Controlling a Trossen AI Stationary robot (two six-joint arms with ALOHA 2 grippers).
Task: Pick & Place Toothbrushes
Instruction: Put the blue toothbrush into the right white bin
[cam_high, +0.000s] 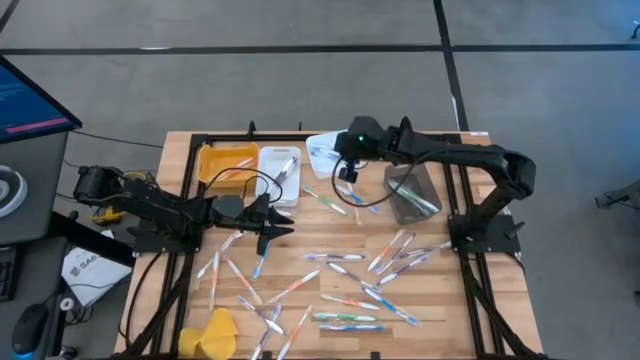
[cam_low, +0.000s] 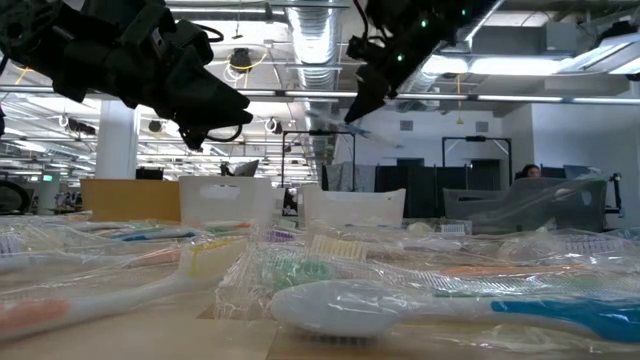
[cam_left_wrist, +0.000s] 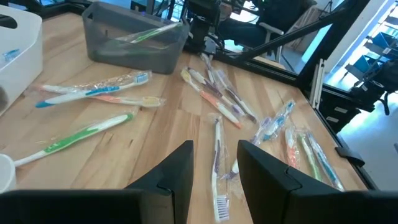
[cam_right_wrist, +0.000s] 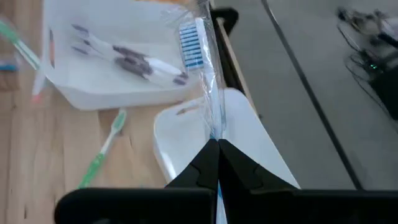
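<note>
toothbrushes (cam_high: 345, 268) | clear-wrapped, mixed colours | scattered flat on tabletop

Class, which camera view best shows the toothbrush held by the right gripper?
The right wrist view: the wrapped blue-bristled toothbrush stands clamped in the shut right gripper, above a white bin. The high view shows only the gripper there; the low view gives a faint sliver; the left wrist view shows nothing.

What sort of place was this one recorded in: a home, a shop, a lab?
Most likely a robotics lab in an open-plan office: exposed ceiling ducts, rows of desks with dark monitors, and a wooden table on a smooth grey floor.
</note>
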